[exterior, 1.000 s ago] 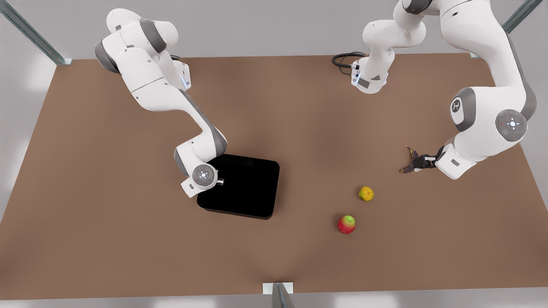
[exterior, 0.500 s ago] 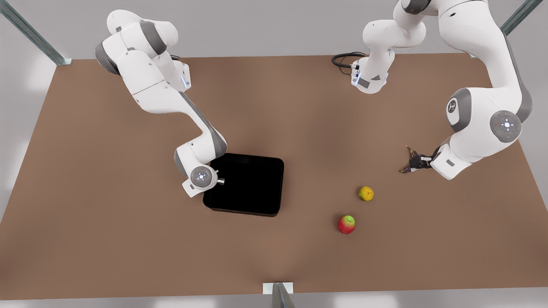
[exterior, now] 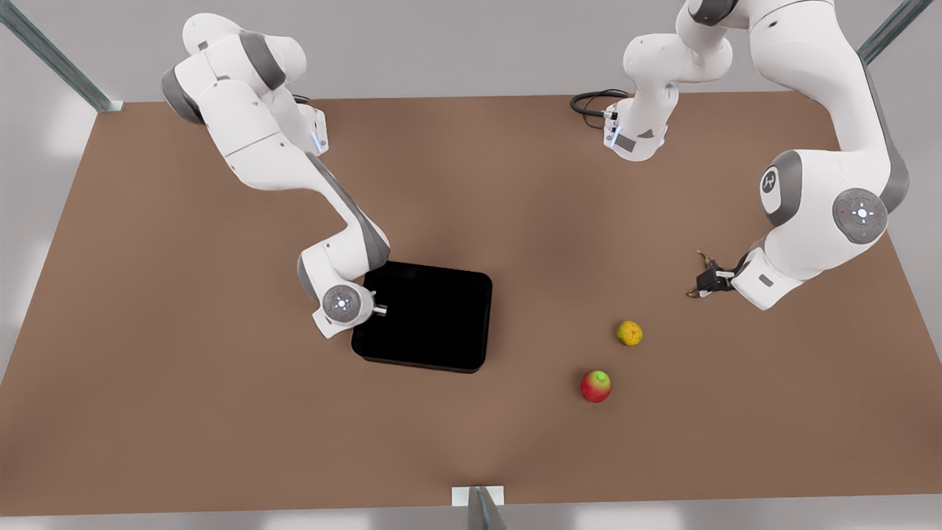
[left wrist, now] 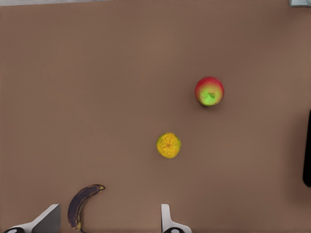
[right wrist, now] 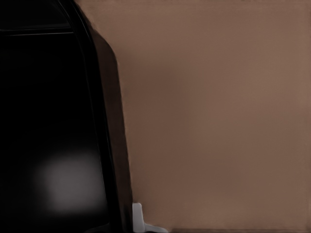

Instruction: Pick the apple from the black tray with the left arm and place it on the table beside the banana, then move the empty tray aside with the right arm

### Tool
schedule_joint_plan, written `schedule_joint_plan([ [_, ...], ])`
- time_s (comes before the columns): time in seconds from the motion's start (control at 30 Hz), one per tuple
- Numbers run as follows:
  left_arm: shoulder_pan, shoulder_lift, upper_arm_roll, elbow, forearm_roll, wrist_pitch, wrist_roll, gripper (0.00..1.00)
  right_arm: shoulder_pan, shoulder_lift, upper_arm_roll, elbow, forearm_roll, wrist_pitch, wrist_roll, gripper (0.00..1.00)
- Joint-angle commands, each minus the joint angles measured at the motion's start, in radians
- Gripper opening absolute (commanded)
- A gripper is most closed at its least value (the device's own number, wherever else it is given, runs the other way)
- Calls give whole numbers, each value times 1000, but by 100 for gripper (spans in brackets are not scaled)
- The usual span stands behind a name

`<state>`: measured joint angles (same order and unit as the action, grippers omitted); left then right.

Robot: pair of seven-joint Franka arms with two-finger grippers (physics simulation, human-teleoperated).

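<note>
The apple, red with a green patch, rests on the brown table, off the tray. The dark banana lies farther back toward the front view's right, mostly under my left gripper, which hovers open with the banana between its fingers. The black tray holds nothing. My right gripper is at the tray's edge on the front view's left, with one fingertip against the outside of the rim, shut on it.
A yellow-orange round fruit sits between the apple and the banana. A black cable loops at the back edge. Metal posts stand at the corners and at the front middle.
The tray has slid a little toward the front view's right with the right gripper. The left arm has shifted slightly, its gripper staying over the banana. The fruits have not moved.
</note>
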<state>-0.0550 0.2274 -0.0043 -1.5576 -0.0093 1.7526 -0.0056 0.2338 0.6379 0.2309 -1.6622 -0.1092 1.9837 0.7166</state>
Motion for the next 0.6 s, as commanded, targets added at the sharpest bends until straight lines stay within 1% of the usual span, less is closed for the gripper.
schedule_joint_plan([
  [0.0, 1, -2, 1, 1, -1, -16, 19, 100, 1, -9, 1, 12, -1, -54, 0, 19],
  [0.03, 7, -5, 6, 1, -1, -19, 62, 100, 1, -24, 2, 13, 35, -74, -8, 19],
  [0.1, 9, -5, 4, 1, -1, -21, 53, 100, 2, -37, 2, 15, 39, -85, -6, 18],
  [0.13, 9, -6, 4, 1, 0, -28, 53, 100, 2, -38, 2, 21, 54, -98, -6, 15],
  [0.17, 9, -6, 4, 1, -1, -33, 53, 100, 2, -38, 4, 30, 62, -120, -6, 8],
  [0.2, 9, -6, 4, 1, 0, -33, 52, 100, 4, -37, 4, 32, 62, -126, -6, 8],
  [0.33, 9, -6, 4, 1, 0, -33, 52, 100, 2, -56, 4, 44, 62, -157, -13, 8],
  [0.43, 9, -6, 4, 1, 0, -33, 52, 100, -1, -75, -7, 91, 62, -249, -57, 8],
  [0.47, 9, -6, 4, 1, 0, -33, 52, 100, -4, -86, -16, 99, 63, -255, -89, 8],
  [0.57, 9, -6, 4, 1, 0, -33, 52, 100, -4, -89, -87, 159, 65, -327, -220, 8],
])
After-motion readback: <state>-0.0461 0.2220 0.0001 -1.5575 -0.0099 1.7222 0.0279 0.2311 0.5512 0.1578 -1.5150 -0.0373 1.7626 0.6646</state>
